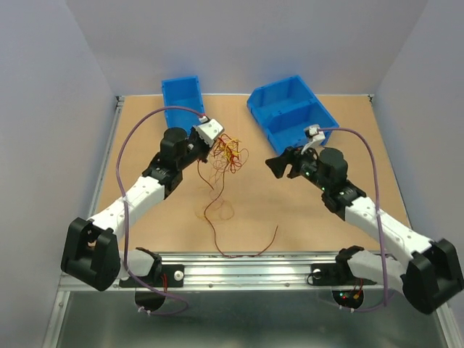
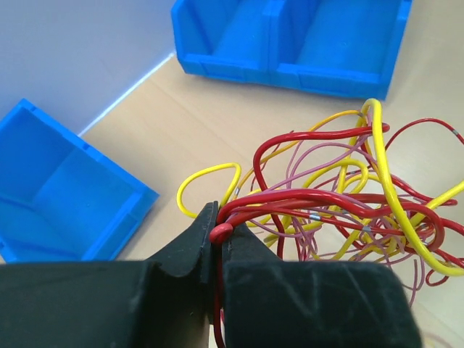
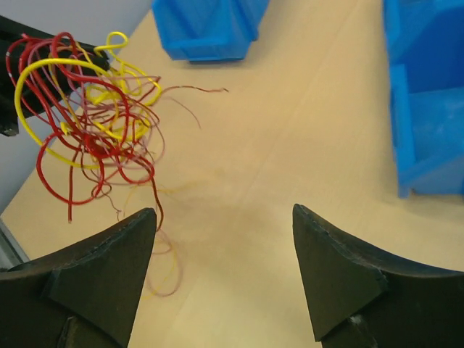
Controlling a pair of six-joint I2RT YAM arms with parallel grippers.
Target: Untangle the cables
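Left gripper clamped on a red strand at bottom of frame, cables bunched just beyond it, centre-right; right gripper gaping, empty: best it takes one loose end, draws away slowly.

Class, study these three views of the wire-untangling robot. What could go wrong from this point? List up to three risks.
1. The left tool pinches only a few red strands of the cables, so the lifted clump might slip free.
2. Red and yellow loops interlock, so a pull by the open right tool could tighten knots rather than loosen them.
3. A long red strand trails toward the near rail and may snag there.
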